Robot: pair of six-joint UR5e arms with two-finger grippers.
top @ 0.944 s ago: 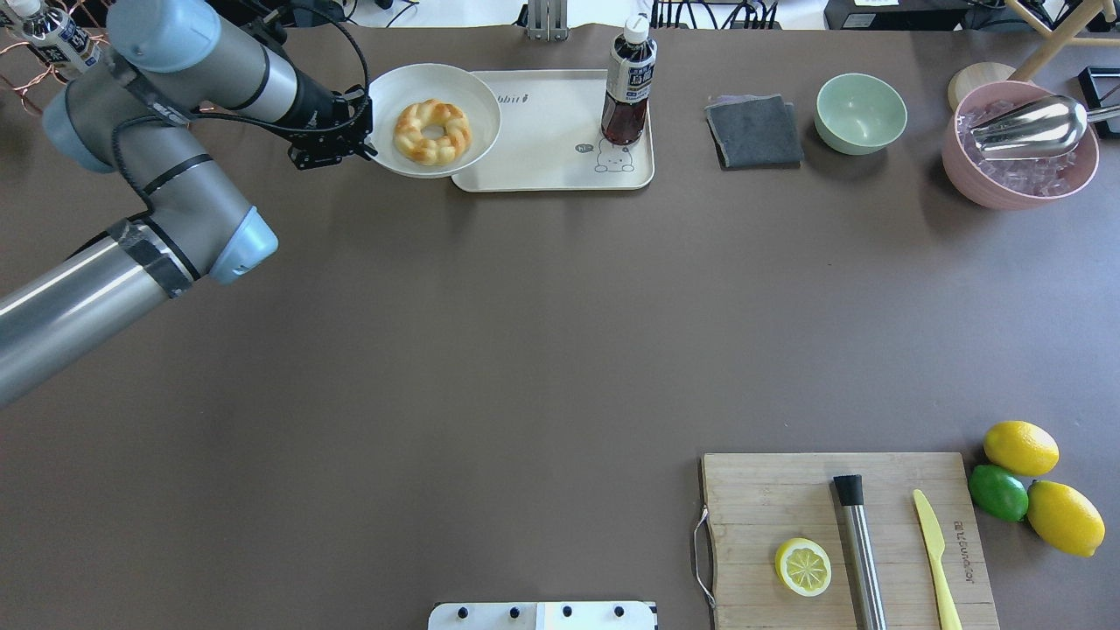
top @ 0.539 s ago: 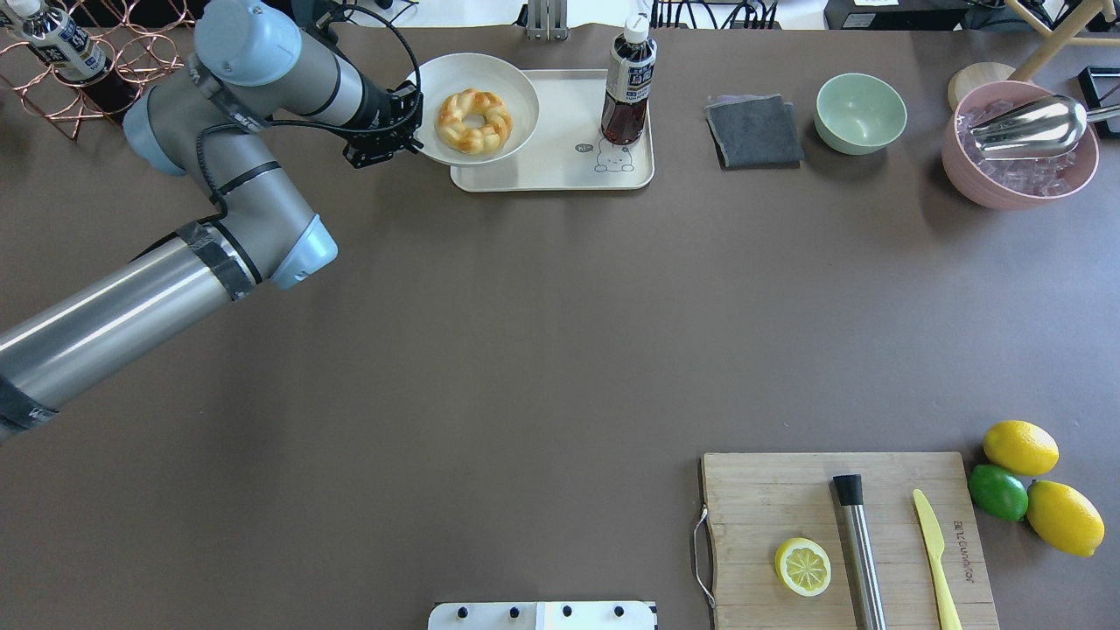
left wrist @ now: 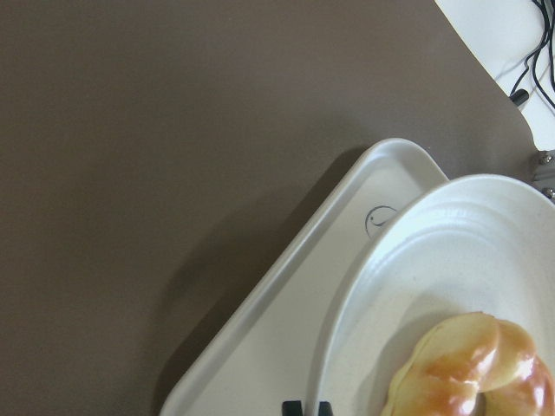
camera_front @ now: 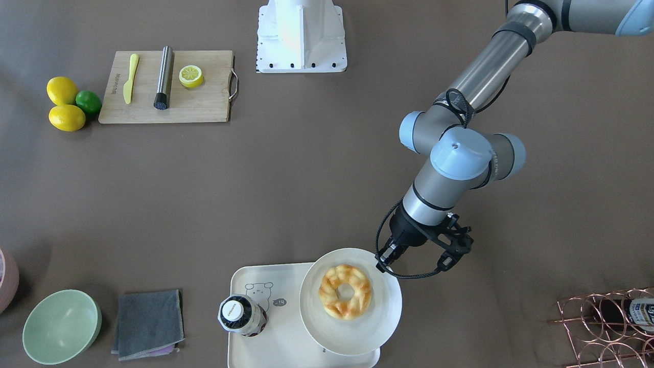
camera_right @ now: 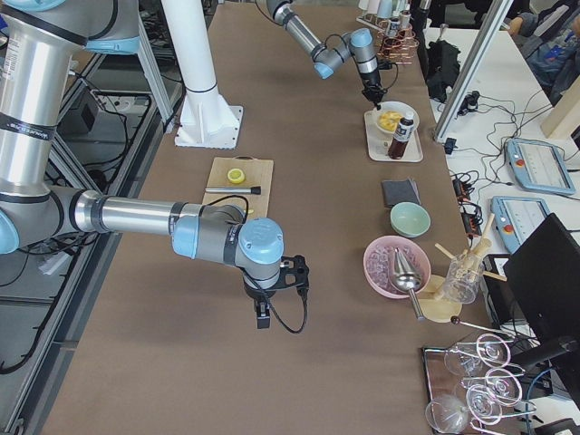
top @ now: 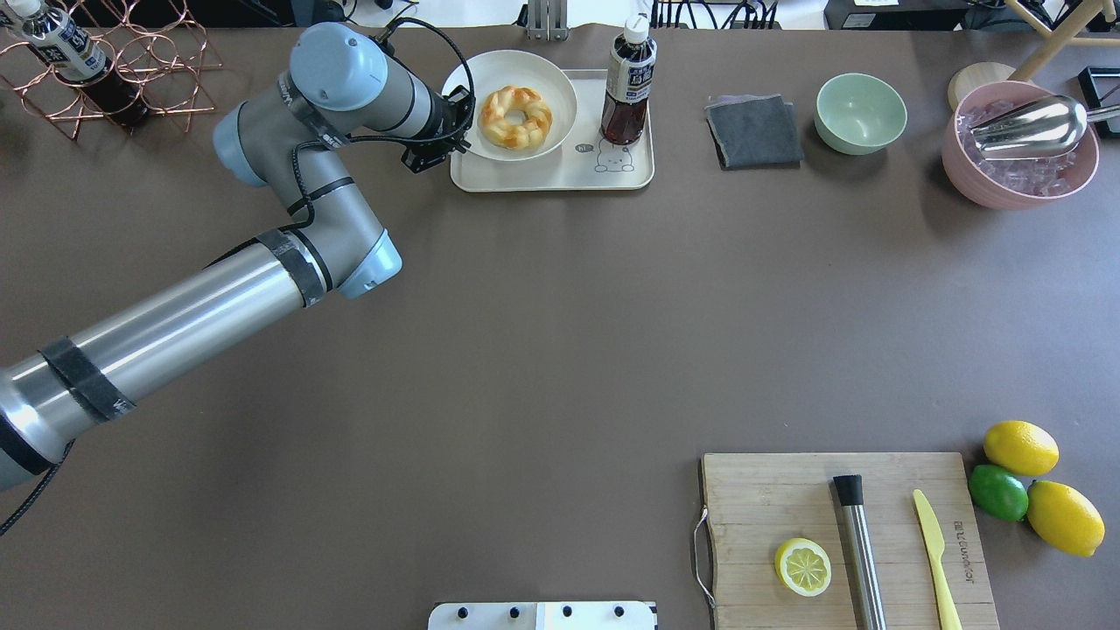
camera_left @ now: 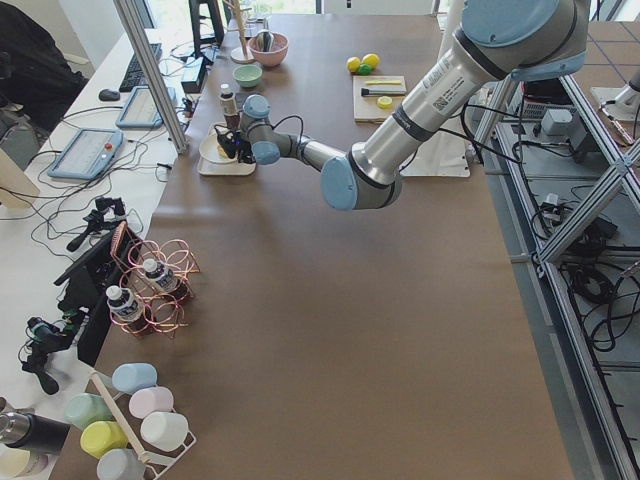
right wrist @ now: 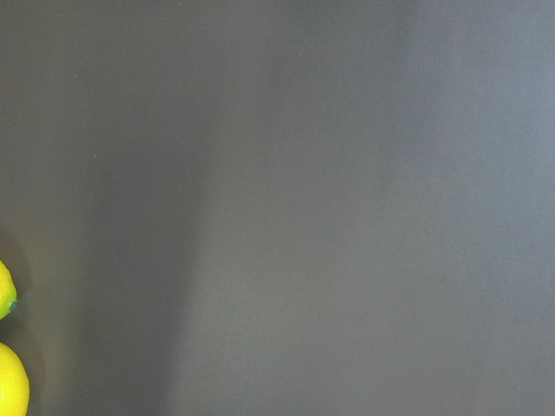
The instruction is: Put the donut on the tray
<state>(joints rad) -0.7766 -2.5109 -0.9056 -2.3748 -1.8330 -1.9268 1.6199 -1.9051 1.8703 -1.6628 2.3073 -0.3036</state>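
The donut (top: 516, 116), a golden-brown twisted ring, lies on a round white plate (top: 507, 68). My left gripper (top: 455, 114) is shut on the plate's left rim and holds it over the left part of the cream tray (top: 560, 171). In the front-facing view the donut (camera_front: 345, 291) sits mid-plate (camera_front: 357, 332) over the tray (camera_front: 276, 337). The left wrist view shows the plate (left wrist: 434, 260), the donut's edge (left wrist: 473, 373) and the tray's corner (left wrist: 286, 303). My right gripper (camera_right: 263, 317) shows only in the exterior right view, above bare table; I cannot tell its state.
A dark drink bottle (top: 627, 87) stands on the tray's right part. A grey cloth (top: 754, 131), a green bowl (top: 861, 112) and a pink ice bowl (top: 1019, 144) lie to the right. A copper rack (top: 131, 61) is far left. A cutting board (top: 787, 499) is near right.
My left arm has carried the plate with the donut to the right, from the tray's left edge to over the tray's left part. The grip has not changed.
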